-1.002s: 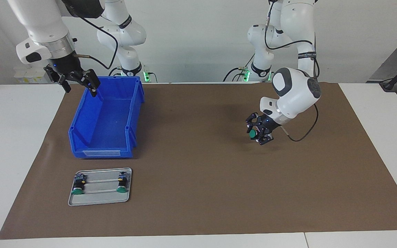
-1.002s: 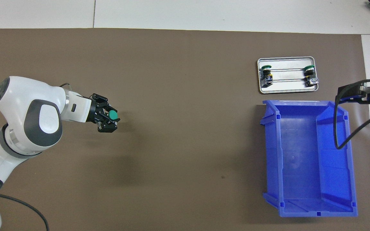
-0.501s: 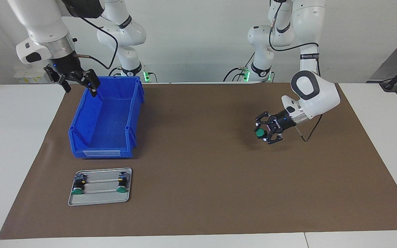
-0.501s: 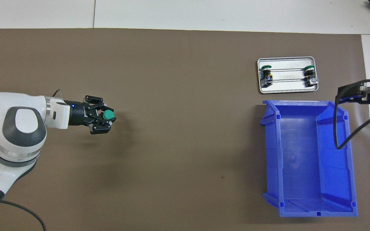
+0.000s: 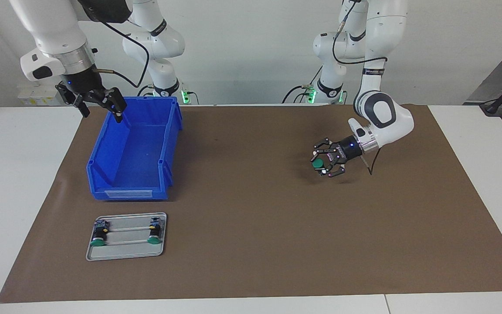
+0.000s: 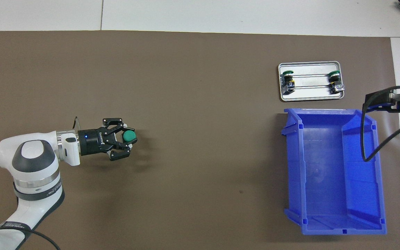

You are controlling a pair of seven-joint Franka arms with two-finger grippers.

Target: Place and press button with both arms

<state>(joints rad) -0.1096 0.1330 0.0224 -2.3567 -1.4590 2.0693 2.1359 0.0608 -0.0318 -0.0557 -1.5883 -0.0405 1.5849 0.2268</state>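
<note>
Left gripper (image 5: 326,163) holds the button (image 5: 318,164) in the air over the brown mat (image 5: 255,244).

The left gripper's fingers are closed around the button's dark body, with the round green cap (image 6: 128,136) facing out past the fingertips; the gripper lies nearly level, pointing toward the right arm's end of the table, over bare mat at the left arm's end. The right gripper (image 5: 97,100) waits in the air with its fingers spread and nothing between them, above the end of the blue bin (image 5: 134,152) that is farthest from the robots. Just beside the bin, farther from the robots, a small metal tray (image 5: 125,254) holds two more buttons (image 5: 99,238) (image 5: 154,235), one at each end of the tray, well apart from the held one.
</note>
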